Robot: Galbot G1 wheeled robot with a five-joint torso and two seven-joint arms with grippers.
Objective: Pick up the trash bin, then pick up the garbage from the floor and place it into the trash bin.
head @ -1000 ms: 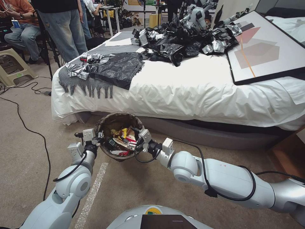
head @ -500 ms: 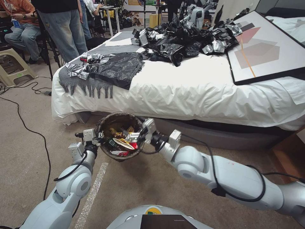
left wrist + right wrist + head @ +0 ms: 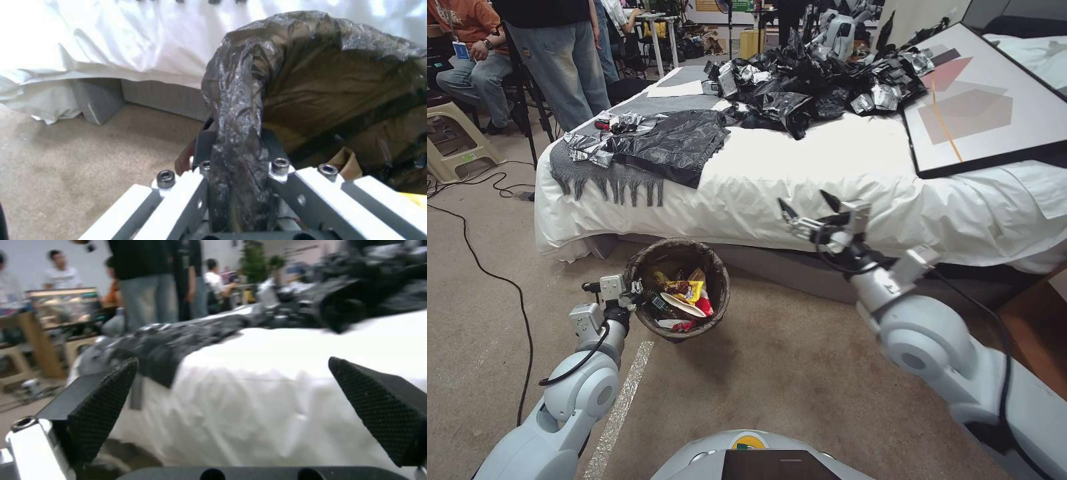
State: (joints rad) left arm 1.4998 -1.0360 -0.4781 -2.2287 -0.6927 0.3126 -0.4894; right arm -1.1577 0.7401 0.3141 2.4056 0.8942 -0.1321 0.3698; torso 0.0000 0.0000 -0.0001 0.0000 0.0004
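**Bin held at the rim, right gripper empty**

The bin [image 3: 679,287] is held off the carpet in front of the bed [image 3: 840,180] by the left gripper [image 3: 635,291], whose fingers are clamped on the bag-covered rim; in the left wrist view the folded bag edge [image 3: 236,133] is seen pinched between the jaws. The mouth is thus kept open and facing up. Garbage [image 3: 684,300] is piled inside the bin: a yellow wrapper, a white cup, red scraps. The right gripper [image 3: 808,210] is raised beside the bed's edge, above and well apart from the bin, with its fingers spread and nothing between them. The deposit looks finished.
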